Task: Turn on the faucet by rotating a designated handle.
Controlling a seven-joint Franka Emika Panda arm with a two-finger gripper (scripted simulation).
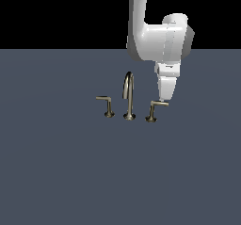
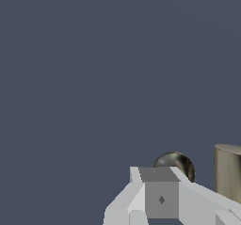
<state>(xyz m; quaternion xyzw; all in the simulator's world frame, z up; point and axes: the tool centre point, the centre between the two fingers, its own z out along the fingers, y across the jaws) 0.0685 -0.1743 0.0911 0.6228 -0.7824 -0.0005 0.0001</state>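
Note:
The faucet (image 1: 128, 97) stands mid-floor in the exterior view, a tall arched spout between two lever handles. The designated handle (image 1: 156, 107) is the brighter lever on the exterior view's right. The duller twin lever (image 1: 106, 104) stands on the left. My gripper (image 1: 164, 98) hangs straight down with its tip at the outer end of the designated handle's bar, touching or nearly so. The fingers look shut, with nothing between them. In the wrist view the gripper (image 2: 159, 173) shows a rounded metal end (image 2: 176, 162) just past its tip and a brass-grey cylinder (image 2: 229, 174) beside it.
The faucet stands on a flat dark blue-grey floor (image 1: 56, 172) that runs in all directions. The white arm (image 1: 157, 36) comes down from above, behind the faucet on the exterior view's right. Nothing else is in view.

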